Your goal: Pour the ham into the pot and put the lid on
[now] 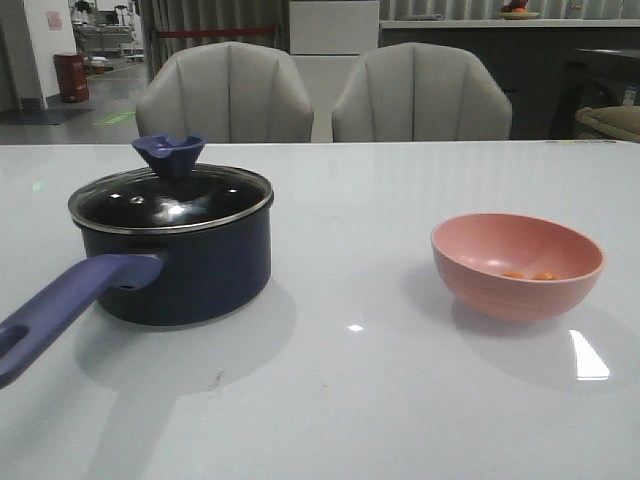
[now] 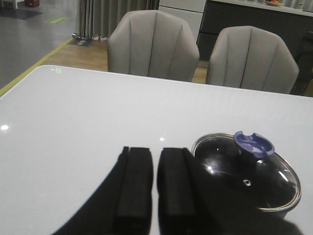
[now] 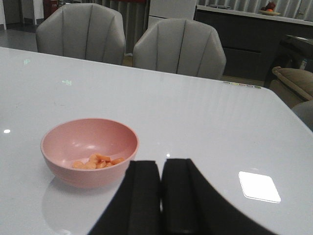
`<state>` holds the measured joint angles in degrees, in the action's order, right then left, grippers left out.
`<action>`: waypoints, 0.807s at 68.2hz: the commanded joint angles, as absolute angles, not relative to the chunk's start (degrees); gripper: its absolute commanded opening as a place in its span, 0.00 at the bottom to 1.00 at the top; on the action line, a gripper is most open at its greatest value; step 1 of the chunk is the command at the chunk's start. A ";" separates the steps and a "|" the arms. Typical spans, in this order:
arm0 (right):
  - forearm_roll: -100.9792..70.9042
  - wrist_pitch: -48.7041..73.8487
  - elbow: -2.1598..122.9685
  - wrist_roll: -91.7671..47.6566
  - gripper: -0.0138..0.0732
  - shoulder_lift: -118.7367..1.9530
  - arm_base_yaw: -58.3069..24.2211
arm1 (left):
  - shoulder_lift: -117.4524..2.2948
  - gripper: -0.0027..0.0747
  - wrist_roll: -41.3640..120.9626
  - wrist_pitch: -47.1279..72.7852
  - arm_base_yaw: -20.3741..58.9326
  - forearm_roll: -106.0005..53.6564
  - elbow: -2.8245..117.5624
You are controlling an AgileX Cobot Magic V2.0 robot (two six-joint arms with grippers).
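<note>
The dark navy pot [image 1: 190, 270] stands on the left of the table, its long purple-blue handle [image 1: 60, 310] pointing toward the front left. The glass lid [image 1: 170, 200] with its blue knob [image 1: 168, 155] rests on the pot. Orange-pink ham chunks [image 1: 528, 274] lie in the pink bowl [image 1: 517, 265] on the right. My left gripper [image 2: 155, 154] is shut and empty, held above the table beside the lid [image 2: 249, 178]. My right gripper [image 3: 161, 166] is shut and empty, just beside the bowl [image 3: 88, 149] with the ham [image 3: 97, 161] in it. Neither gripper appears in the front view.
The white table [image 1: 360, 400] is glossy with light reflections. Two grey chairs [image 1: 225, 95] [image 1: 420, 95] stand behind its far edge. A dark counter [image 1: 480, 30] lies further back.
</note>
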<state>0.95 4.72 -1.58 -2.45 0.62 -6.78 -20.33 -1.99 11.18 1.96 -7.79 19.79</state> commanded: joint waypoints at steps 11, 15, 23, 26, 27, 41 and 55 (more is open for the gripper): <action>1.56 0.00 -1.21 -2.45 0.34 1.68 -6.50 | -21.20 0.79 -2.48 7.13 1.75 -7.02 21.51; 1.56 0.00 -1.21 -2.45 0.34 1.68 -6.50 | -21.20 0.80 -2.48 7.00 1.75 -7.02 21.51; 1.56 0.00 -1.21 -2.45 0.34 1.68 -6.50 | -21.20 0.77 -2.48 7.27 1.75 -8.01 21.51; 1.56 0.00 -1.21 -2.45 0.34 1.68 -6.50 | -21.20 0.76 -2.48 7.17 1.75 -8.74 21.51; 1.56 0.00 -1.21 -2.45 0.34 1.68 -6.50 | -21.20 0.76 -2.48 7.17 1.75 -8.74 21.51; 1.56 0.00 -1.21 -2.45 0.34 1.68 -6.50 | -25.22 0.76 -2.48 14.83 1.75 -5.63 28.52; 1.56 0.00 -1.21 -2.45 0.34 1.68 -6.50 | -36.35 0.76 -2.48 25.58 1.75 -5.49 37.70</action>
<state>0.95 4.72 -1.58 -2.45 0.62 -6.78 -31.36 -1.99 24.98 1.96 -5.45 32.56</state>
